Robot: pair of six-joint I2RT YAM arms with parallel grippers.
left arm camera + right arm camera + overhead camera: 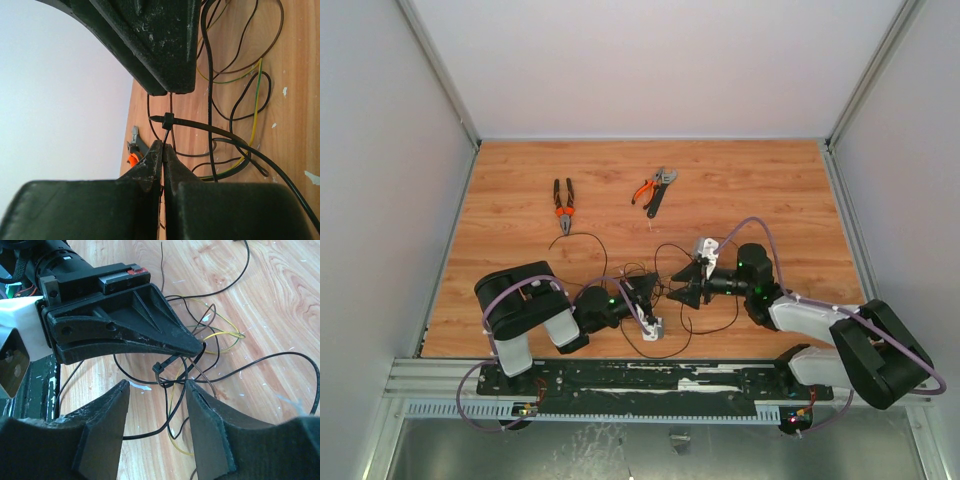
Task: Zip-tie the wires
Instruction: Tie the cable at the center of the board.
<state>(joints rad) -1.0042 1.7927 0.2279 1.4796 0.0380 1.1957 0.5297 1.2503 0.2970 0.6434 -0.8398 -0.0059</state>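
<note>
The wires (207, 75) lie as a loose tangle of thin black, yellow and brown strands on the wooden table (740, 190), between my two grippers; they also show in the right wrist view (215, 335). The zip tie (168, 120) has its small square head just beyond my left gripper (164, 145). That gripper is shut on the thin strip end that comes down out of the head. The rest of the strip curves off right across the wires. My right gripper (157, 385) is open, its jaws on either side of the tangle and just short of the zip tie head (159, 367).
Black-and-orange pliers (563, 205) lie at the back left of the table. An orange-handled tool and a wrench (655, 188) lie at the back middle. The two grippers (665, 288) face each other tip to tip near the front edge. Grey walls close off the sides and back.
</note>
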